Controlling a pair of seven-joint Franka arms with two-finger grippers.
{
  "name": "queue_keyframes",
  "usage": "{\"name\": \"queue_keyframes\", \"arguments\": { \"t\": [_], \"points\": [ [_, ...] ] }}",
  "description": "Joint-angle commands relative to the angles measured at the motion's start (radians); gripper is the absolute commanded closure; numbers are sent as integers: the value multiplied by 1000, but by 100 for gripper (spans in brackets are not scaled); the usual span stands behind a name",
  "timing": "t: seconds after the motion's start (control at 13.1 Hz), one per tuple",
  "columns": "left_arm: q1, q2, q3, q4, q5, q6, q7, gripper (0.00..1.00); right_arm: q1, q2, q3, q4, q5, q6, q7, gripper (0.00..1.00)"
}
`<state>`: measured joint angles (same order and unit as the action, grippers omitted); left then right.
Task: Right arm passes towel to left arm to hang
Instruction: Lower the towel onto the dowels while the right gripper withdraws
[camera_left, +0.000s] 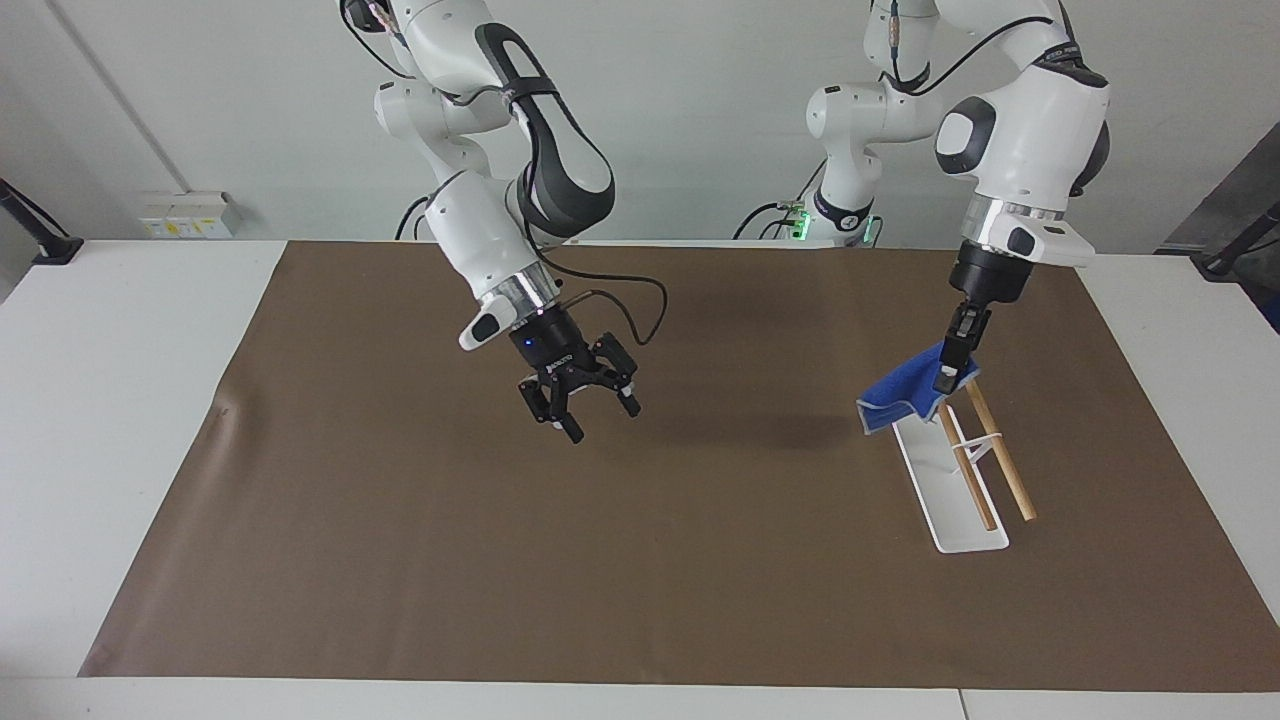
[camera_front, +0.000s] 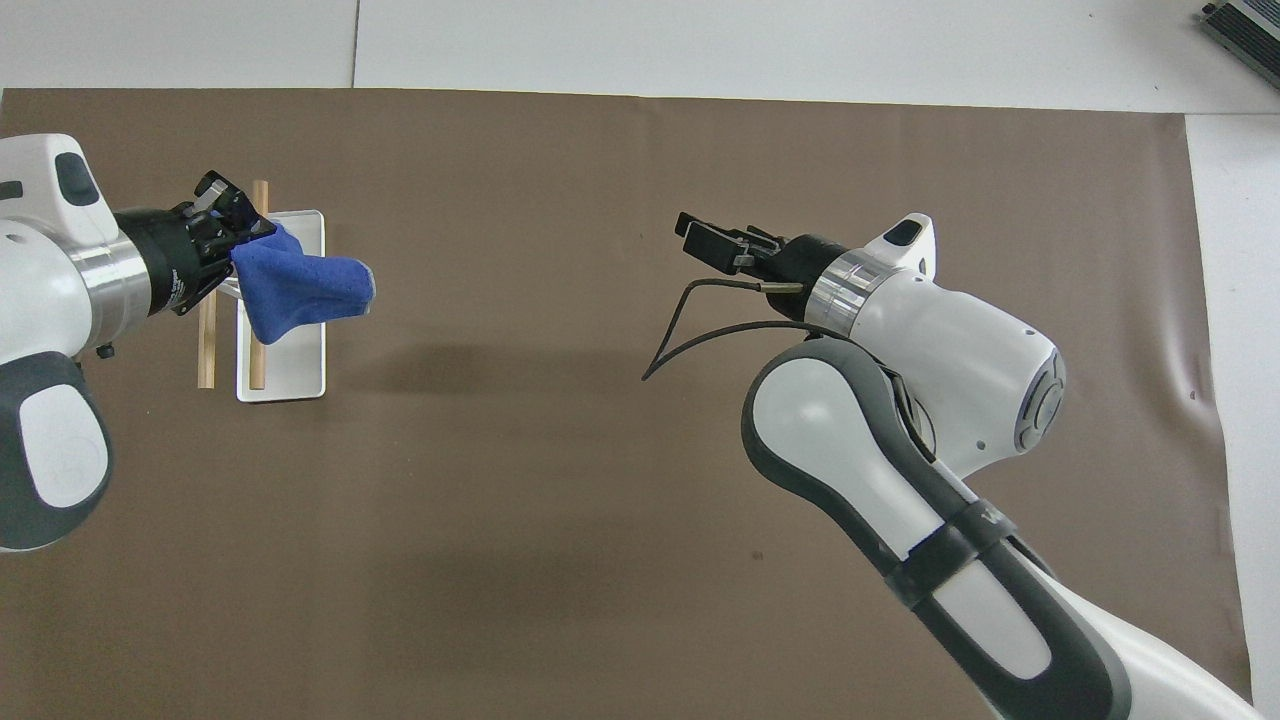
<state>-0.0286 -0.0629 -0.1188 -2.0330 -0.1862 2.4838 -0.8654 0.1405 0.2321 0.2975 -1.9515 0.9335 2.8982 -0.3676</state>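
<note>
My left gripper (camera_left: 945, 380) (camera_front: 240, 240) is shut on one corner of the blue towel (camera_left: 900, 397) (camera_front: 300, 285). The towel droops from it over the end of the rack nearer to the robots. In the facing view it hides the ends of the two wooden rods (camera_left: 1000, 465) (camera_front: 206, 340). The rods sit across a white tray (camera_left: 955, 520) (camera_front: 292, 378). Whether the cloth touches the rods I cannot tell. My right gripper (camera_left: 598, 418) (camera_front: 702, 240) hangs open and empty over the middle of the mat, slanting down, well apart from the towel.
A brown mat (camera_left: 400, 550) (camera_front: 600, 560) covers most of the white table (camera_left: 120, 400). The rack stands on it toward the left arm's end. A black cable (camera_front: 690, 330) loops from the right wrist.
</note>
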Motion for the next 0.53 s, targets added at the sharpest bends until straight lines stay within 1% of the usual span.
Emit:
{"name": "queue_keyframes", "arguments": {
  "t": [0.0, 0.08, 0.23, 0.38, 0.46],
  "points": [
    [12, 46, -4, 8, 17, 32, 22, 100, -76, -10, -1, -6, -195, -112, -21, 0],
    [12, 46, 5, 4, 17, 32, 17, 100, -105, -10, -1, 0, -290, -155, -13, 0],
    [12, 49, 8, -4, 17, 35, 6, 100, -154, -11, -3, 16, -418, -221, -7, 0],
    [19, 67, 10, -4, 17, 65, 5, 100, -163, -11, -43, 28, -522, -267, 15, 0],
    [19, 81, 8, -4, 17, 78, 2, 100, -167, -11, -63, 49, -603, -299, 30, 0]
  ]
}}
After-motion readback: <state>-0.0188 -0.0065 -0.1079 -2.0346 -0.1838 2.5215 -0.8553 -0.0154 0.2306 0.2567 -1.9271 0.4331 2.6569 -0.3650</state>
